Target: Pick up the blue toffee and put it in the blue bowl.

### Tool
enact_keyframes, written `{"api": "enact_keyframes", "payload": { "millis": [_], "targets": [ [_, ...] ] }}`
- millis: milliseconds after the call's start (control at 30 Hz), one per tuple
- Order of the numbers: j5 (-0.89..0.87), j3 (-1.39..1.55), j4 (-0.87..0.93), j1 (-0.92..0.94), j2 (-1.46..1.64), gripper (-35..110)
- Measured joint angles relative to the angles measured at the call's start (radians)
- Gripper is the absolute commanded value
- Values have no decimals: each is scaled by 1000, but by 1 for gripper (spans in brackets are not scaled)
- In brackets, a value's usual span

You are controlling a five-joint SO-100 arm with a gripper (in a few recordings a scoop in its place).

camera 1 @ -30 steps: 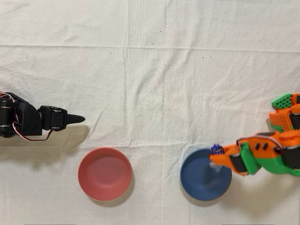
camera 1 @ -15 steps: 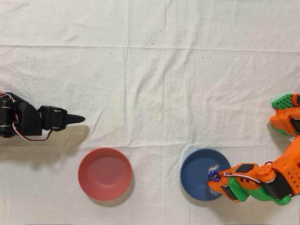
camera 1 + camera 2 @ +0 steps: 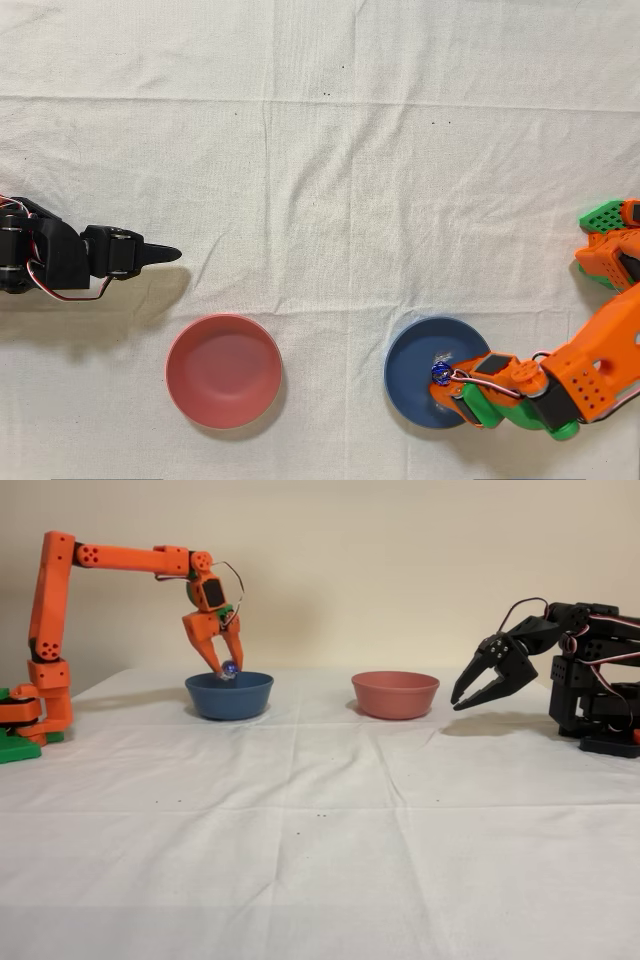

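The orange arm's pincer [image 3: 224, 666] points straight down over the blue bowl [image 3: 229, 695], its 2 fingers closed down to a narrow gap with the blue toffee [image 3: 229, 667] pinched between the tips. In the side view the sweet hangs just above the rim, directly beneath the pincer; from overhead the pincer [image 3: 445, 377] holds the toffee [image 3: 439, 373] over the bowl [image 3: 415, 380], about at its middle. I judge the carry finished and the release step in hand: the next move calls only for spreading the fingers so the sweet drops inside, then lifting away. The pink bowl [image 3: 395, 693] sits well apart toward the idle black arm [image 3: 560, 675].
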State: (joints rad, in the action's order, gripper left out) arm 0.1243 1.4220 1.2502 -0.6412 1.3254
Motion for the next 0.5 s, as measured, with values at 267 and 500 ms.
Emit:
{"api": "enact_keyframes", "payload": {
  "millis": [267, 500],
  "targets": [
    [0, -11, 8, 15, -6, 47],
    [12, -9, 20, 14, -6, 47]
  ]
}}
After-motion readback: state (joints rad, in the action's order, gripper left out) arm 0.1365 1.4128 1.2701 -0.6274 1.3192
